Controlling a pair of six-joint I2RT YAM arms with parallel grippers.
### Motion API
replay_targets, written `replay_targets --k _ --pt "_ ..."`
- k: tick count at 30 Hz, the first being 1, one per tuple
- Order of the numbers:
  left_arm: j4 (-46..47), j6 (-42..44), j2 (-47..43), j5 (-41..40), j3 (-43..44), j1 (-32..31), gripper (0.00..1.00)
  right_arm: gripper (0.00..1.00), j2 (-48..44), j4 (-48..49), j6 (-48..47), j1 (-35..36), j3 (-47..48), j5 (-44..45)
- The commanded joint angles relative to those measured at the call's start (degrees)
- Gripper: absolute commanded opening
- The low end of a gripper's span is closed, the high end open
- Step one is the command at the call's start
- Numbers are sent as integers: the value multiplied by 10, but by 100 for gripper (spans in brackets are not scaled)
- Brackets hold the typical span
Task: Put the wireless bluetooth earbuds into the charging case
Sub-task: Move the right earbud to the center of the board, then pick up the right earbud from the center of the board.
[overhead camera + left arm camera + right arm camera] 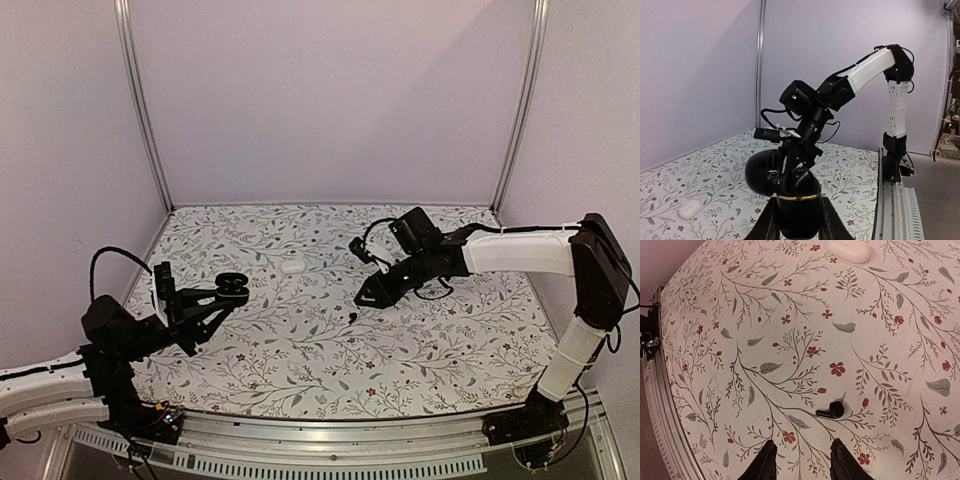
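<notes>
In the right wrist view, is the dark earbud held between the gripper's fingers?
No, the earbud lies on the table just beyond the open right gripper, touching neither finger.

Light was soft, even, fairly bright, from overhead. Earbud (831, 411) threw only a faint shadow. Glossy charging case (799, 192) showed small highlights, slightly soft close up. Rail (660, 405) bowed at the right wrist view's edge, wide-angle distortion.
</notes>
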Motion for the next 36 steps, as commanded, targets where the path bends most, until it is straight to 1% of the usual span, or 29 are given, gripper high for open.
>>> replay_targets --k 1,4,7,11,17,24,33,36 --pt "9 -3 2 8 5 4 0 37 -52 26 36 -16 -45 7" --pt "7 -2 1 7 6 3 0 38 -41 13 57 -19 -36 7" --pt "4 -2 1 6 7 4 0 39 -15 -21 66 -15 2 9" --pt "3 0 1 5 7 3 0 41 23 -96 54 4 65 44" --pt "6 -1 0 5 4 3 0 41 72 -145 50 27 118 84" --pt "3 0 -3 7 3 2 0 39 122 -172 51 48 162 113" --pt "3 4 -5 6 3 1 0 36 158 -182 55 53 182 131" --pt "5 7 -2 7 3 2 0 33 167 -184 55 53 188 136"
